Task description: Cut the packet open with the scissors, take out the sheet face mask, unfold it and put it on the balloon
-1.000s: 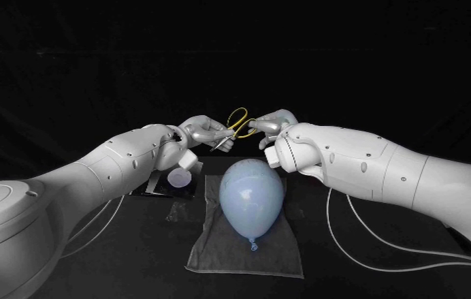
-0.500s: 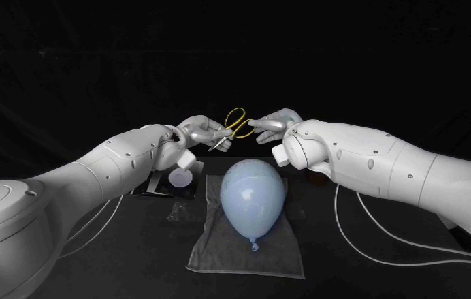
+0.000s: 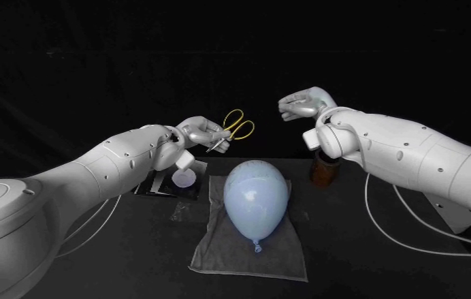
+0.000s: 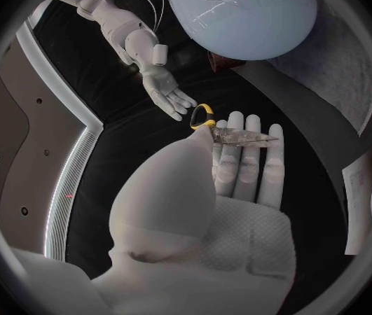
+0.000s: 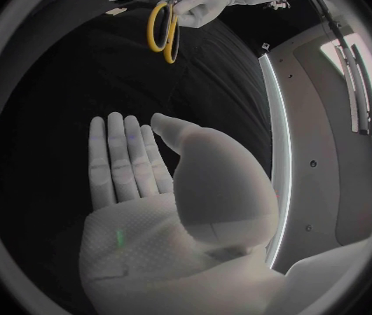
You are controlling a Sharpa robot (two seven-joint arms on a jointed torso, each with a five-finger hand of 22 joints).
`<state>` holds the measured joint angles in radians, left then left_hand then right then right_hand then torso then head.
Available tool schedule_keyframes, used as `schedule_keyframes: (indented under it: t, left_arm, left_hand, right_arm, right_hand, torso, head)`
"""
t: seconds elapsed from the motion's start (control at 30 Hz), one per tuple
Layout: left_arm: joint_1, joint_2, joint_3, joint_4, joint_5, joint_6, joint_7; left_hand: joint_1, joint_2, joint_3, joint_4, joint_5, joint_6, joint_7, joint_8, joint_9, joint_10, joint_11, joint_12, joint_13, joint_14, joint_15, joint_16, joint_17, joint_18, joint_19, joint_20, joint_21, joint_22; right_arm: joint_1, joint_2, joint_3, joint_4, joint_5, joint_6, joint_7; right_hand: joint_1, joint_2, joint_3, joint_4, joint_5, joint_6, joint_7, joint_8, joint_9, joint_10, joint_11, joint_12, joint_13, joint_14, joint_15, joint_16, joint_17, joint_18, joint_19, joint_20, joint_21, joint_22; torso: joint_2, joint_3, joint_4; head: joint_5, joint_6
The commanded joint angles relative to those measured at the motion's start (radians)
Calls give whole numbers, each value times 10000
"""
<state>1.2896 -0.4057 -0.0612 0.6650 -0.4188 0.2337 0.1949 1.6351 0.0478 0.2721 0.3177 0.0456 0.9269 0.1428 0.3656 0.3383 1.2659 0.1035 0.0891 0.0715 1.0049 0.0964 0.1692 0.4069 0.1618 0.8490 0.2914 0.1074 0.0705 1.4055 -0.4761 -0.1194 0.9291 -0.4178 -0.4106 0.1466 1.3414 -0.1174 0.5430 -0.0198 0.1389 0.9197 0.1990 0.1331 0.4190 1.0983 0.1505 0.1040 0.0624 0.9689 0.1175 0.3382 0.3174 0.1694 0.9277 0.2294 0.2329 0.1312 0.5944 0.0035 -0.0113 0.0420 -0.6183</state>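
Right hand (image 3: 305,105) has let go and lifted away (fingers spread, empty); left hand (image 3: 203,134) grips scissors (image 3: 235,126).

Grey cloth (image 3: 246,263) spread on black table (image 3: 133,272), brown upright object (image 3: 324,171) beyond the cloth's right side

White arms (image 3: 108,166), silver hands (image 3: 204,134), white cables (image 3: 376,207), perhaps screws (image 3: 399,154)

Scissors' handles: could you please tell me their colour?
Yellow scissors' handles, clearest in the right wrist view.
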Motion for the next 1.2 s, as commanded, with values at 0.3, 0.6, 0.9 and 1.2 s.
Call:
schedule_keyframes:
  t: [0.3, 0.6, 0.9, 1.2]
  left_arm:
    - [184, -591, 20, 801, -161, 76, -213]
    - [231, -758, 16, 1160, -173, 71, -311]
    - [252, -790, 12, 1310, -169, 72, -372]
    - [263, -802, 10, 1398, -165, 106, -406]
  left_hand:
    - [-165, -261, 968, -555, 31, -98, 12, 110, 850, 133, -40, -88, 0, 73, -4, -54, 102, 127, 60, -11, -50, -10]
    - [-262, -323, 1135, -572, 31, -116, 22, 135, 915, 155, -36, -96, 2, 82, -6, -59, 144, 113, 63, -10, -56, -9]
    - [-328, -361, 1234, -582, 31, -124, 31, 150, 954, 171, -30, -100, 4, 91, -6, -60, 171, 108, 73, -9, -55, -7]
    - [-386, -390, 1312, -587, 31, -132, 43, 161, 987, 190, -25, -100, 6, 103, -8, -57, 195, 104, 86, -8, -52, -5]
  right_arm:
    - [637, -555, 0, 445, -4097, 870, 1983]
    - [799, -384, -75, 1010, -6544, 1168, 1745]
    - [827, 61, -231, 1254, -8606, 1064, 1464]
    - [831, 197, -301, 1722, -10419, 379, 878]
  right_hand:
    - [131, -233, -407, -402, 14, 336, -147, -47, -148, 566, -262, -344, 13, 1597, -633, -296, -150, 103, 3333, -999, 2363, 1121]
    - [451, -773, 398, -969, 145, -207, -38, -631, -500, -333, -176, -458, -38, 2145, -646, -227, 926, -81, 2830, -1301, 4435, 2753]
    - [510, -547, -751, -1038, 160, -889, -458, -624, -662, -1988, -342, -437, -4, 326, -540, -2056, 119, 144, 2602, -1024, 4810, 3117]
    - [515, -341, -1259, -1074, 182, -960, -460, -614, -738, -1987, -352, -440, -6, 100, -526, -2339, -92, 153, 3785, -978, 4994, 3117]
  torso:
    - [104, 26, -4]
    - [127, 32, 32]
    - [126, 20, 36]
    - [117, 16, 12]
  head:
    - [83, 108]
    - [109, 183]
    - [118, 239]
    - [161, 250]
